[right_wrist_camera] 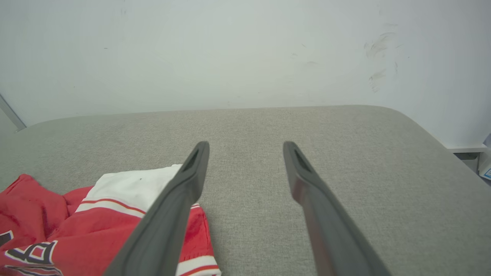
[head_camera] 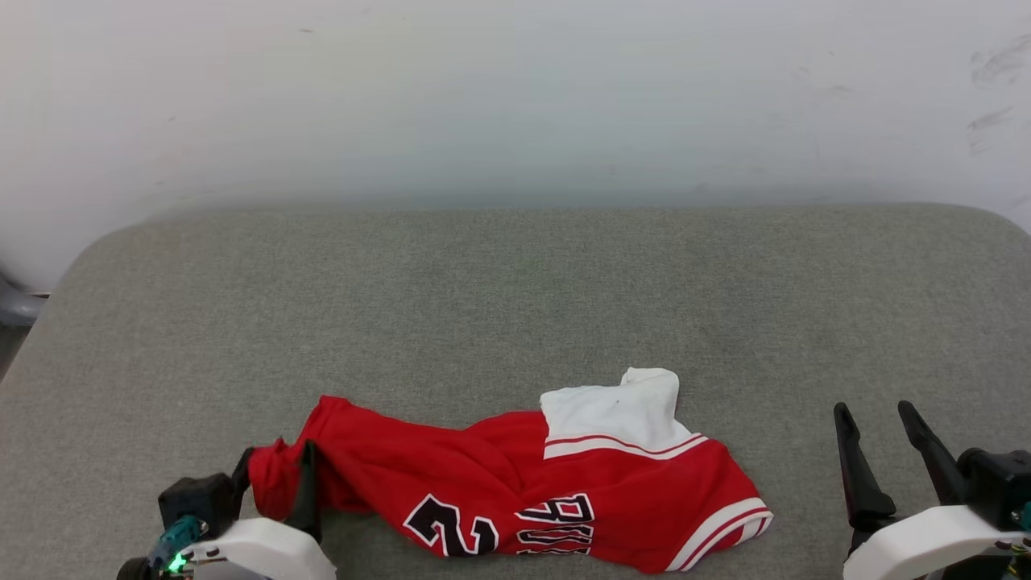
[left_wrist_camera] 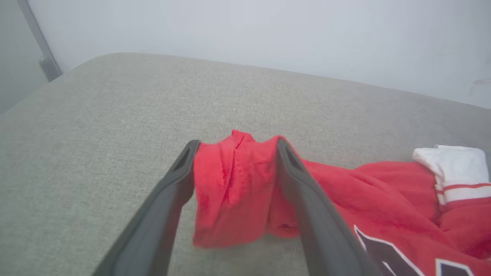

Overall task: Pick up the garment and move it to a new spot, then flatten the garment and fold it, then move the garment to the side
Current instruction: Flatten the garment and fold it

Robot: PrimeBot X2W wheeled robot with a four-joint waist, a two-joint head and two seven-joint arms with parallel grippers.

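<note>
1. Left wrist view: the jaws of the left gripper [left_wrist_camera: 236, 142] were seen spread wide. A bunched red end of the garment [left_wrist_camera: 230, 191] was stood between the two fingers [left_wrist_camera: 318, 214], and no clamping was evident.
2. In the right wrist view, the jaws of the right gripper [right_wrist_camera: 246, 145] were likewise held wide apart, with nothing between them but the grey cushion [right_wrist_camera: 345, 153].
3. In the head view, the garment was laid crumpled at six o'clock on the cushion, its white sleeve [head_camera: 620, 407] turned toward one o'clock.
4. The left gripper was placed at eight o'clock, at the garment's red end. The right gripper was placed at four o'clock, apart from the striped trim [head_camera: 717, 528].
5. A pale wall [head_camera: 515, 97] was seen at twelve o'clock.
</note>
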